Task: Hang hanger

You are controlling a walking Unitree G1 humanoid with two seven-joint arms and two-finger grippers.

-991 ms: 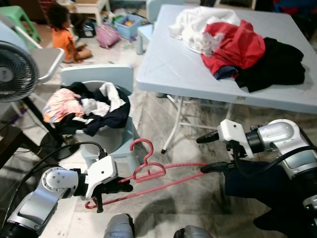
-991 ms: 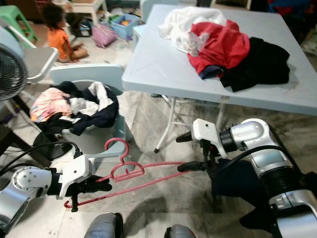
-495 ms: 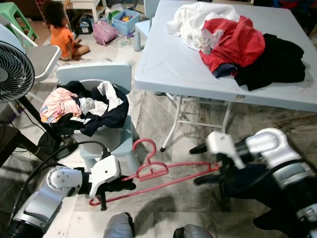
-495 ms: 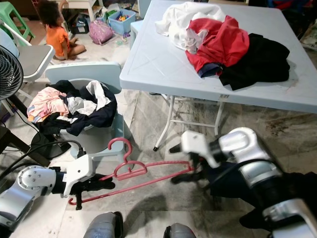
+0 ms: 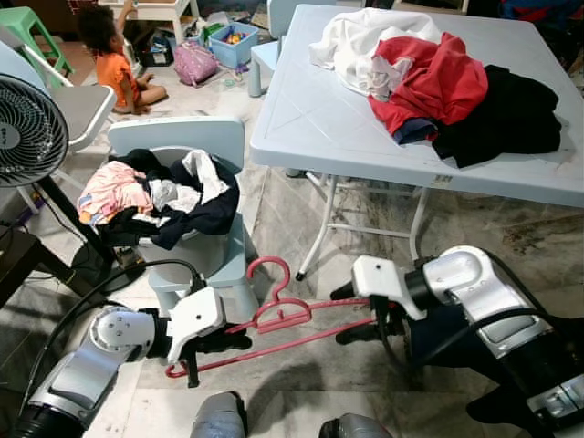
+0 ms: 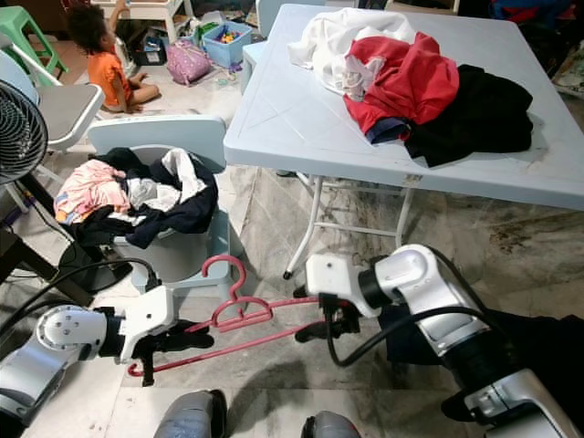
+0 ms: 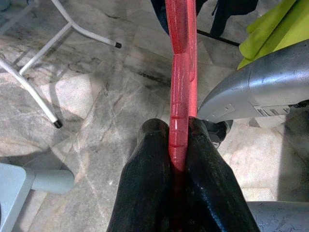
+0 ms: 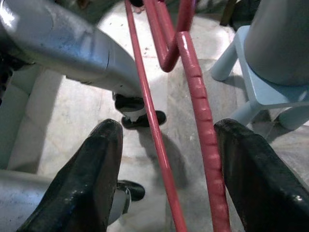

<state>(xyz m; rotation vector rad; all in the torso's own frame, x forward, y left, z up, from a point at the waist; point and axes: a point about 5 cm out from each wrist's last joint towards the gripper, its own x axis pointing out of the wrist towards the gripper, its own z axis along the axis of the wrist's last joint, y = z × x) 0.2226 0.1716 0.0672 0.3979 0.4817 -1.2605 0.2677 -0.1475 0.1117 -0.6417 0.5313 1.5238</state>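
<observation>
A red hanger [image 5: 283, 315] lies nearly level well above the floor, its hook [image 5: 270, 270] pointing up by the small chair. My left gripper [image 5: 217, 340] is shut on the hanger's left end; in the left wrist view the red bar [image 7: 182, 92] is pinched between both black fingers [image 7: 149, 164]. At the hanger's right end my right gripper [image 5: 351, 313] stands open. In the right wrist view both red bars [image 8: 200, 111] run between its spread fingers [image 8: 99, 164], touching neither.
A light blue folding table [image 5: 310, 119] holds a heap of white, red and black clothes [image 5: 438, 82]. A small blue chair [image 5: 182, 146] full of clothes stands on the left, beside a fan [image 5: 27, 137]. A child [image 5: 119, 64] sits on the floor behind. My feet [image 5: 219, 420] are below.
My right gripper has moved left and down along the hanger, so that its right end now lies between the open fingers. The left gripper keeps its hold.
</observation>
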